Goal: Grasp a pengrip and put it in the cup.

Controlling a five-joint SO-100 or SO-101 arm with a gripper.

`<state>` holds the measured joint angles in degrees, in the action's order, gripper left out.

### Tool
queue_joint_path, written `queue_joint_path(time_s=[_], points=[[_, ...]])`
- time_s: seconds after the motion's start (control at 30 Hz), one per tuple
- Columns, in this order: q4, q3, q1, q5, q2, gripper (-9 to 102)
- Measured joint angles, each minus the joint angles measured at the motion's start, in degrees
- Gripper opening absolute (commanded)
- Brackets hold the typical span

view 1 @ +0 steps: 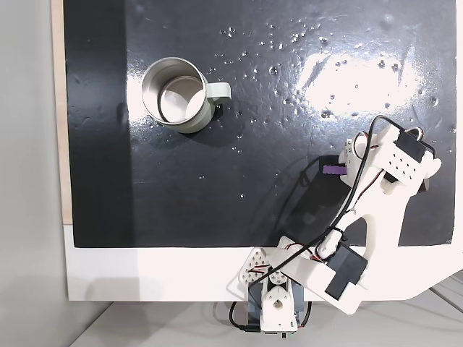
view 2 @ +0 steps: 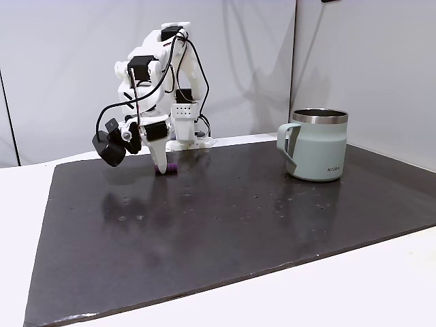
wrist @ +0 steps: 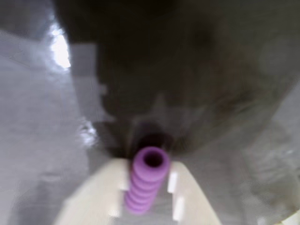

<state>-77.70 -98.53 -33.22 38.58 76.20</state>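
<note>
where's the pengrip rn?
Between the fingers of the gripper in the wrist view. In a fixed view the pengrip sits right of centre on the black mat, far from the cup.

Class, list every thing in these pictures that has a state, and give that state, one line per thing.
Pengrip: lying between the gripper's fingers, down at the mat, open end facing toward the wrist camera.
Gripper: lowered to the mat, shut on the pengrip.
Cup: upright, empty, handle to the right in a fixed view, apart from the arm.
Mat: flat, dark, glossy, speckled.
</note>
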Motion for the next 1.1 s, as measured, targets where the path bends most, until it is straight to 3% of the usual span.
queue_joint_path(time_s=[0.43,0.8,1.1], points=[[-5.71,0.00,4.48,-3.69,6.15,0],[-15.03,6.59,22.15,-17.84,28.39,0],[-16.35,22.24,36.47,-32.52,23.73,0]])
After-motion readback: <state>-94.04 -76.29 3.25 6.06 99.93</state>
